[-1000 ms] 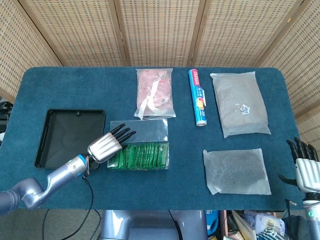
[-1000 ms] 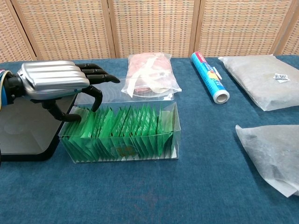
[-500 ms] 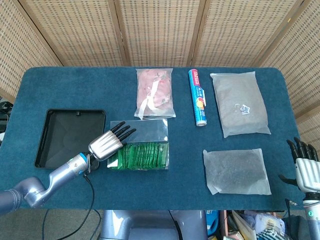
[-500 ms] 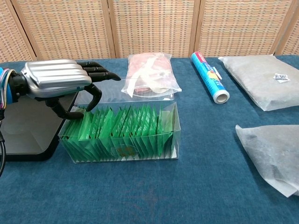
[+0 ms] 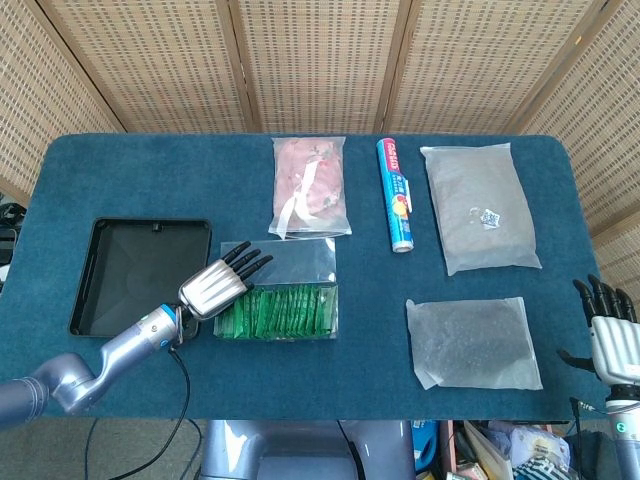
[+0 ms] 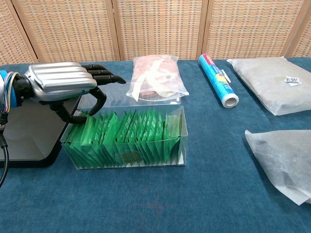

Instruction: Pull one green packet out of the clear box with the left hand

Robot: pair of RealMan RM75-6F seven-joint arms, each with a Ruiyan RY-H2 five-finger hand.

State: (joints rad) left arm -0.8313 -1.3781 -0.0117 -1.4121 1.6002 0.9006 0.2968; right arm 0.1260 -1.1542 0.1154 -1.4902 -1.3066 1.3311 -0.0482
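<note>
Green packets (image 6: 127, 136) | clear box (image 6: 180, 141) | left hand (image 6: 65, 87) palm-down, fingers curled above left end

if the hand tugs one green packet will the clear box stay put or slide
The box looks thin-walled and light, so it may slide or lift. The packets stand tightly packed, so neighbours could drag along. The left hand hovers over its left end; nothing else steadies it.

left robot hand (image 6: 60, 83) extended, fingers partly curled, right robot hand (image 5: 612, 338) upright, fingers apart
</note>
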